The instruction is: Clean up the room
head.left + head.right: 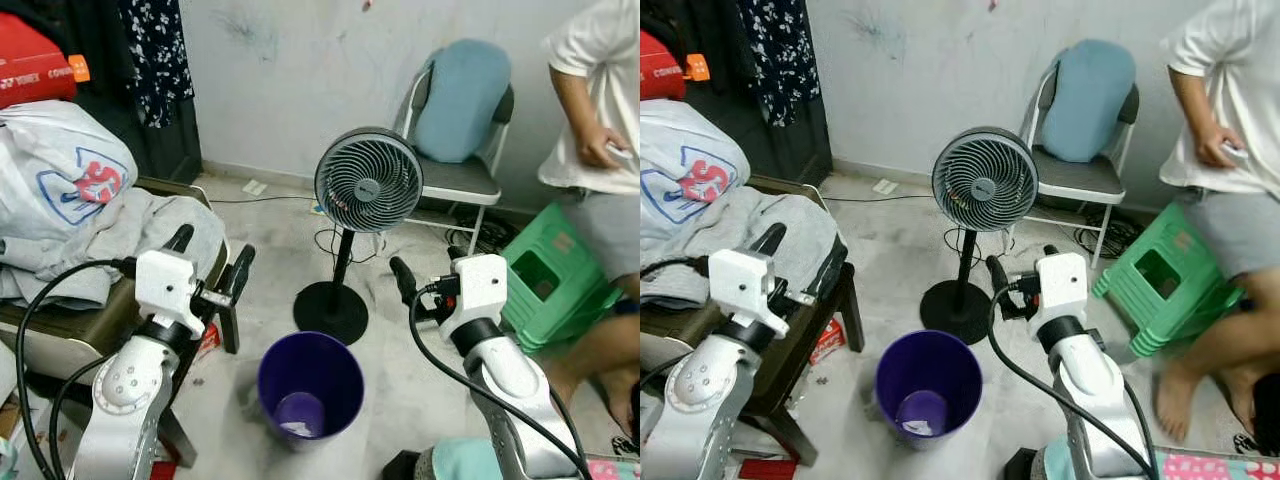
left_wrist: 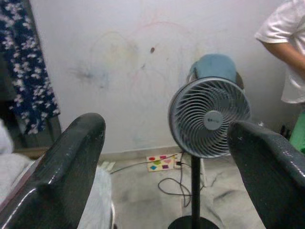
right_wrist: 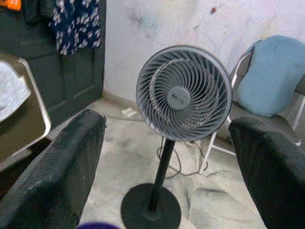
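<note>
While both arms are raised in front of me with nothing held, I count the ways this could go wrong. My left claw (image 1: 213,265) has its fingers spread wide and empty, and so does my right claw (image 3: 167,157), going by the broad gap in each wrist view. The bin (image 1: 311,385), purple and open-topped, sits on the floor between and below the two claws, with a scrap of pale litter (image 1: 297,428) at its bottom; I take it as where the rubbish goes. The fan (image 1: 367,181) stands straight ahead of both claws, just beyond the bin, on a thin pole, and its cord (image 1: 335,243) loops loose on the floor behind its base. If I reach forward carelessly, either claw could knock the fan head and tip it, or a step could snag the cord. To the outside of my left claw, a heap of clothes (image 1: 90,215) spills over a chair (image 1: 70,335); a swing that way could drag fabric off it. Beyond my right claw a person (image 1: 600,130) is close by a green stool (image 1: 555,280), bare legs near my elbow, so any wide move on that side risks a bump. I judge that I must choose a target before moving, since no loose rubbish lies plainly within reach.
</note>
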Available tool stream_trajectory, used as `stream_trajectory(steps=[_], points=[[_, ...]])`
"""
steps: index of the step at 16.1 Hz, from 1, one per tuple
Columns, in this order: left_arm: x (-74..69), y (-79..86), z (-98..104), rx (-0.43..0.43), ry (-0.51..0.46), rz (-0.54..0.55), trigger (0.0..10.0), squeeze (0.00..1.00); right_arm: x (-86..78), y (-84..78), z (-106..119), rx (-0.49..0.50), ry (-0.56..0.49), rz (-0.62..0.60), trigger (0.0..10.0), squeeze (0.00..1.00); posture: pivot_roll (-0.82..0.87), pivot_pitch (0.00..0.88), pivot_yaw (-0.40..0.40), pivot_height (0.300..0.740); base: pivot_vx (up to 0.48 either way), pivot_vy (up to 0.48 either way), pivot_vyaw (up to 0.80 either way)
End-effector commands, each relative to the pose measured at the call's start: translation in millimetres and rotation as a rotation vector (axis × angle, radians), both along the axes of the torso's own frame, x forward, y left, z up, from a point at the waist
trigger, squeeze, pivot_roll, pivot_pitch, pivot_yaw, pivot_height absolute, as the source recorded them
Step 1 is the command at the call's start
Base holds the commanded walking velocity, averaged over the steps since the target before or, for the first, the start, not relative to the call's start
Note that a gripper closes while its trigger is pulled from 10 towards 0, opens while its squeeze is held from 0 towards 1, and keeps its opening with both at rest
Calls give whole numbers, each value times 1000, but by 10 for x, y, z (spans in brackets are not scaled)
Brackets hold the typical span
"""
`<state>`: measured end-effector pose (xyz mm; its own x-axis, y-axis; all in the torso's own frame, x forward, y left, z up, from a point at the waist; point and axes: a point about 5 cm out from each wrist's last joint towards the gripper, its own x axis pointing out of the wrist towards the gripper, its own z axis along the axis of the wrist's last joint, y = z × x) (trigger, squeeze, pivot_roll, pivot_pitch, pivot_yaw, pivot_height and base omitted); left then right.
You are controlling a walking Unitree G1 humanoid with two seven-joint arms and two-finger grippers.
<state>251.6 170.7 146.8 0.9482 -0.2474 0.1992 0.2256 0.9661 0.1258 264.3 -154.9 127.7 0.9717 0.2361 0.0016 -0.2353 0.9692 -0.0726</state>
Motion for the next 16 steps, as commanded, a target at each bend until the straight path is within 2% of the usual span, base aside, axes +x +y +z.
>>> stream_trajectory(steps=[1,3,4,7,9,11,12,14,16], points=[[-23,52,33,-3,-10,47,10000,0,-26,-42,-8,-22,19,12,10000,0,106,0,-104,740,0,0,0],[-15,94,34,-18,-3,83,10000,0,1,-50,21,-56,2,48,10000,0,92,0,-86,740,0,0,0],[21,86,-41,-42,20,91,10000,0,60,-33,80,-117,-54,88,10000,0,55,0,-44,740,0,0,0],[112,-43,1,-70,14,53,10000,0,230,56,256,-173,-131,107,10000,0,-3,0,6,740,0,0,0],[142,-129,10,-62,12,12,10000,0,260,128,257,-174,-128,113,10000,0,-13,0,5,740,0,0,0],[144,-236,-29,-91,25,-7,10000,0,216,235,144,-177,-115,127,10000,0,-11,0,-11,740,0,0,0],[144,-236,-29,-91,25,-7,10000,0,216,235,144,-177,-115,127,10000,0,-11,0,-11,740,0,0,0],[134,-317,-35,-151,36,2,10000,0,186,227,111,-209,-103,144,10000,0,-39,0,-26,740,0,0,0],[125,-350,-59,-189,54,-19,10000,0,244,144,166,-205,-114,58,10000,0,-39,0,-43,740,0,0,0]])
